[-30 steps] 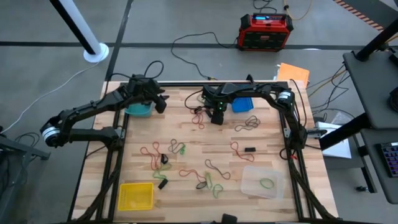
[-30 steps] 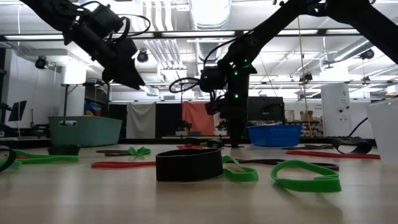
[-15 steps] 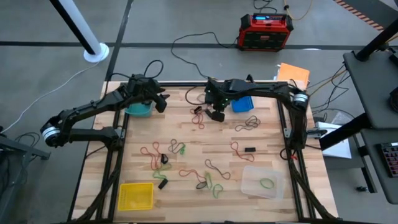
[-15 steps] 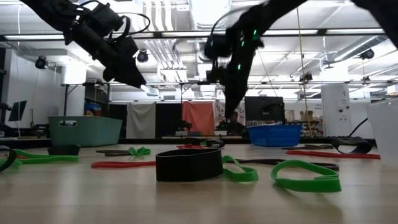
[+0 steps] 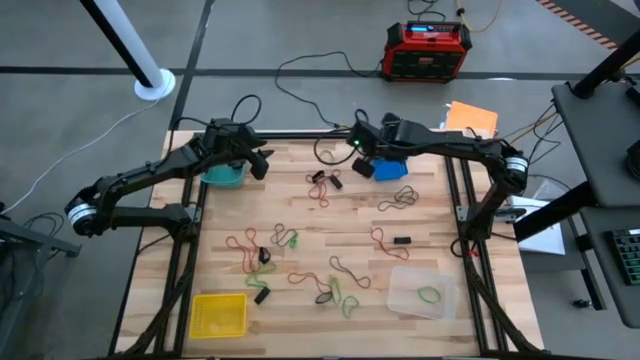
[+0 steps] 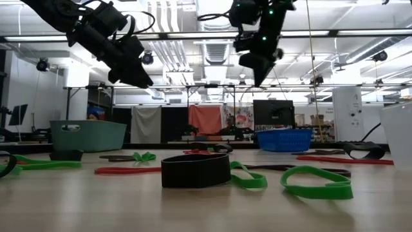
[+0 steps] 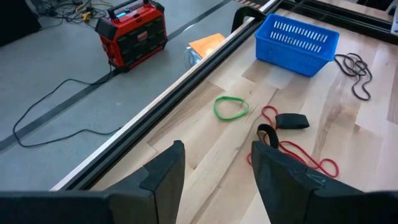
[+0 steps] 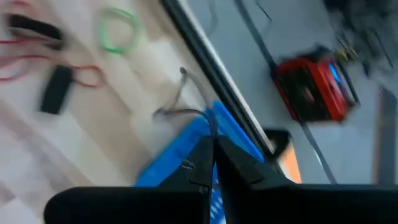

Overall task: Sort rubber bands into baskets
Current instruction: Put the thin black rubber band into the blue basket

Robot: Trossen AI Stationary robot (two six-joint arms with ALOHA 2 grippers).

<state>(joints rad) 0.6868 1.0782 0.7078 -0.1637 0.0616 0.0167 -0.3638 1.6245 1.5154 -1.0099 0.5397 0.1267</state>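
Risk: right claw, clenched on a thin band, hangs just short of the blue basket; early release drops it on the bench. Left claw released, to the right of the teal basket.

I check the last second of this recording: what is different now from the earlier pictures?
The right gripper rose from the table near the red bands and moved toward the blue basket; its fingers look shut, possibly on a thin band. The left gripper stayed beside the teal basket.
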